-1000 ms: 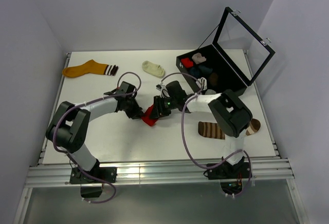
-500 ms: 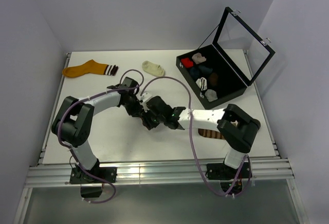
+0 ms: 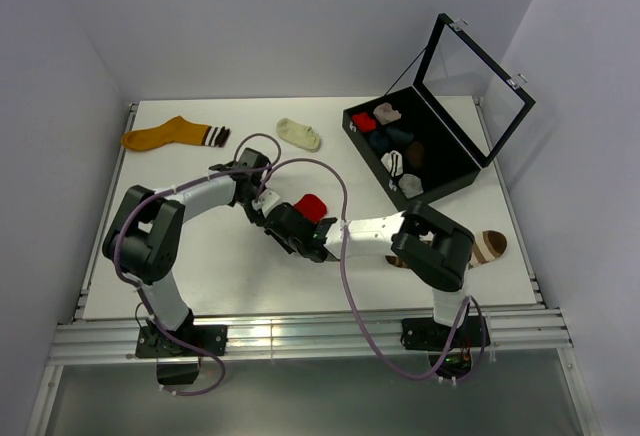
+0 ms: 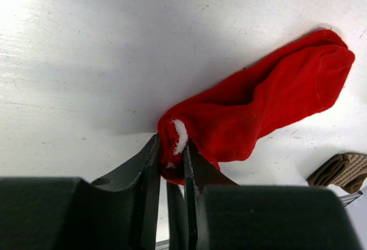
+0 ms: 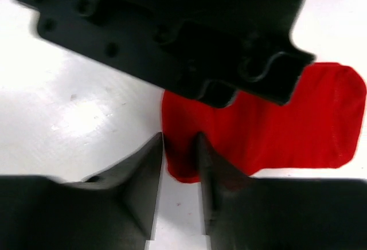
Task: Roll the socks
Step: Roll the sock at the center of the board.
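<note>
Mid-frame on the tabletop point(image 3: 200, 266), a red sock point(image 4: 264, 106) is pinched by the left end effector point(image 4: 171, 152); whether the right end effector point(image 5: 179, 167) grips it cannot be told.

White arm links point(image 3: 205, 194), black joints point(image 3: 440, 248), purple cables point(image 3: 346, 261).

A plain red sock point(image 3: 311, 206) lies stretched out from the left gripper point(image 4: 172, 163), which pinches one crumpled end; the rest trails away up and to the right of its jaws. That same end sits between the fingers of the right gripper point(image 5: 179, 142); whether they nip it is unclear. A brown striped sock point(image 3: 489, 246) lies well to the right of the right gripper, partly hidden. A cream ankle sock point(image 3: 298, 133) and a mustard sock point(image 3: 160, 136) lie flat, well beyond both.
</note>
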Robot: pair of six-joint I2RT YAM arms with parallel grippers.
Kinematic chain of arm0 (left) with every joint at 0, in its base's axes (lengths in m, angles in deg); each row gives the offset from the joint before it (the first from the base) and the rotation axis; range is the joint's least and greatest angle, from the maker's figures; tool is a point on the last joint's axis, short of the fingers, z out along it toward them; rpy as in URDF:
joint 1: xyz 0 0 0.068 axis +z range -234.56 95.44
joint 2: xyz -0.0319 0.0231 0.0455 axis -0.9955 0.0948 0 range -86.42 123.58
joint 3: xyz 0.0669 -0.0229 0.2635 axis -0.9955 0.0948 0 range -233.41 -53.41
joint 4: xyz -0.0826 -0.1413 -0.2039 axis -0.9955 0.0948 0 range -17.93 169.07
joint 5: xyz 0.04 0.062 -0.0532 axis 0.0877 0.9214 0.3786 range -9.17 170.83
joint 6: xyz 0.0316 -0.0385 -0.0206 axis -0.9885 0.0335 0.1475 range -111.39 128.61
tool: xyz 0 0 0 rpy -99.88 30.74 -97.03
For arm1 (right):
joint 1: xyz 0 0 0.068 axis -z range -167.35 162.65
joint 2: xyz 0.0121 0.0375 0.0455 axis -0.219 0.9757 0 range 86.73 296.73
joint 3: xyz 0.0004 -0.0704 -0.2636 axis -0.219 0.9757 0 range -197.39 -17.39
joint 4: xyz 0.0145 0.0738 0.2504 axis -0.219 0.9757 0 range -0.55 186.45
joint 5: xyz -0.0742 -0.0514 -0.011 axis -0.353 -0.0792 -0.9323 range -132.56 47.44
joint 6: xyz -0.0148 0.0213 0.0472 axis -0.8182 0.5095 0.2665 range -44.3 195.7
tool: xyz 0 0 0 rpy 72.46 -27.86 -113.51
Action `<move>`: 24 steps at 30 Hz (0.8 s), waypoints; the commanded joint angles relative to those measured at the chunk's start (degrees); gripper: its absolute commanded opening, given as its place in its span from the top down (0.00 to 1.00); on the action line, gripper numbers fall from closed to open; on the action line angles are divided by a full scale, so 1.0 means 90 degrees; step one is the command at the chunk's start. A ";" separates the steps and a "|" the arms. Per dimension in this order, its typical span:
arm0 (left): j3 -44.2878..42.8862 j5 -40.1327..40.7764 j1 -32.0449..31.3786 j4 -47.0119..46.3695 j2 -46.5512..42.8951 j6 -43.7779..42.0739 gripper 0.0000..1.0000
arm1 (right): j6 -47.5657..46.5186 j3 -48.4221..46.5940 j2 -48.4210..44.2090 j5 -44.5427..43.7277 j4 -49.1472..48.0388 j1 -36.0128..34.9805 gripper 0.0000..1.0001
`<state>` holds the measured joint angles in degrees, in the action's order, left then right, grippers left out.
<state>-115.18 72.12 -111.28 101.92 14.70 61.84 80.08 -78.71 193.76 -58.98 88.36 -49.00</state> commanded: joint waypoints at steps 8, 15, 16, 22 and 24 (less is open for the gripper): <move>-0.0186 0.0147 0.0000 -0.0025 -0.0200 0.0032 0.66 | 0.0167 0.0289 0.0337 0.0533 0.0140 0.0247 1.00; 0.0271 0.0509 0.0390 -0.0395 -0.1184 0.0403 0.31 | 0.0664 0.0446 -0.0036 0.3374 -0.0124 0.1076 1.00; 0.0398 0.0509 0.0458 -0.0493 -0.1322 0.0481 0.26 | 0.0723 0.0456 -0.0036 0.3706 -0.0201 0.1185 1.00; 0.1024 0.0187 0.0947 -0.0933 -0.1841 0.0326 0.25 | 0.1621 0.0300 0.0334 0.5954 -0.0601 0.1888 1.00; 0.1267 -0.0182 0.0938 -0.1205 -0.1909 0.0277 0.27 | 0.2080 0.0241 0.0578 0.6577 -0.0739 0.2054 1.00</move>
<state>-106.20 74.30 -102.34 95.43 -0.84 65.20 92.04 -76.41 195.42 -14.00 82.02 -31.95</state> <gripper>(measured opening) 0.739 0.034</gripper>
